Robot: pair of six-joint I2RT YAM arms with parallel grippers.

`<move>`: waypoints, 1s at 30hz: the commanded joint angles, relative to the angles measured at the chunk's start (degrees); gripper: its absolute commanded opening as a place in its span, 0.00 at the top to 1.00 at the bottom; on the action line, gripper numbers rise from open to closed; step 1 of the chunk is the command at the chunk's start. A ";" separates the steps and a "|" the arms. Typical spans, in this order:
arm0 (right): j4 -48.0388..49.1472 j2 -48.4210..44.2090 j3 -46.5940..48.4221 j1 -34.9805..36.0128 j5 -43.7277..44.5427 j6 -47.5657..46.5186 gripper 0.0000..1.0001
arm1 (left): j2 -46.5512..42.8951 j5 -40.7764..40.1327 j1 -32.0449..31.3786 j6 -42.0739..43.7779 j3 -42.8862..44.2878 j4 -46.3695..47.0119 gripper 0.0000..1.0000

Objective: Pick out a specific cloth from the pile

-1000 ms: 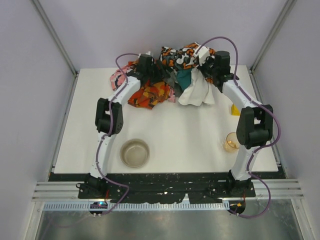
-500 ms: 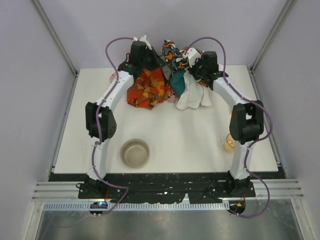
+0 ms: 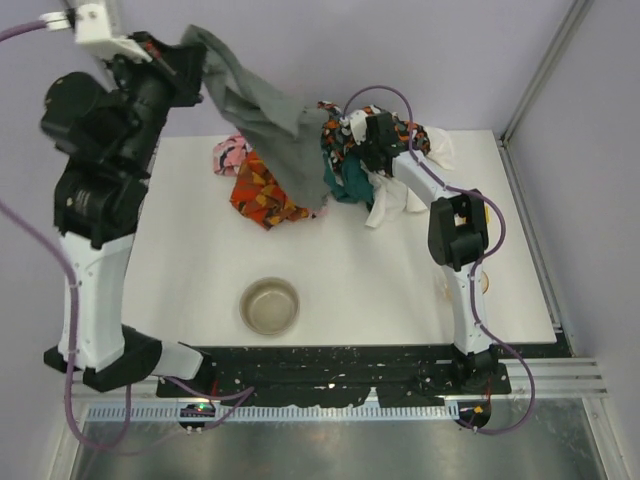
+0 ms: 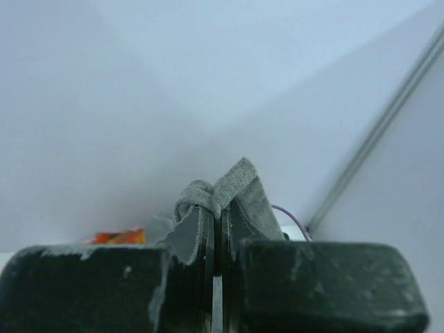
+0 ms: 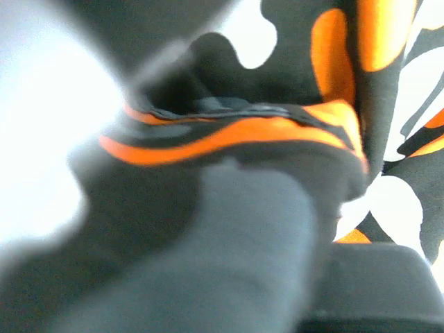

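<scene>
Right, L claw (image 3: pixel 186 62) was clamped on the cloth (image 3: pixel 262 118), held high over the tabletop's (image 3: pixel 380 280) far-left side, w/ its grey tail draping down to the pile (image 3: pixel 350 178); R claw (image 3: pixel 366 128) sat closed at the back, pinching the pile's black-white-orange fabric.

A robotics lab test cell, no home or shop. Walled with plain lavender panels (image 3: pixel 330 50) behind and to either side of the left fingers (image 4: pixel 312 284), framed by bare aluminium struts (image 3: pixel 545 65). Floored well below those fingers with a plain white table (image 3: pixel 380 290), fronted by a slotted metal rail (image 3: pixel 570 382). Fitted with two robot arms (image 3: pixel 95 240) bolted to a black base plate (image 3: pixel 330 365), trailing loose purple cables (image 3: pixel 375 89).
</scene>
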 commanded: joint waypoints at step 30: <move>10.46 -41.81 -31.68 3.67 10.68 17.44 0.05 | -25.98 -26.99 7.43 2.37 -47.51 3.05 1.00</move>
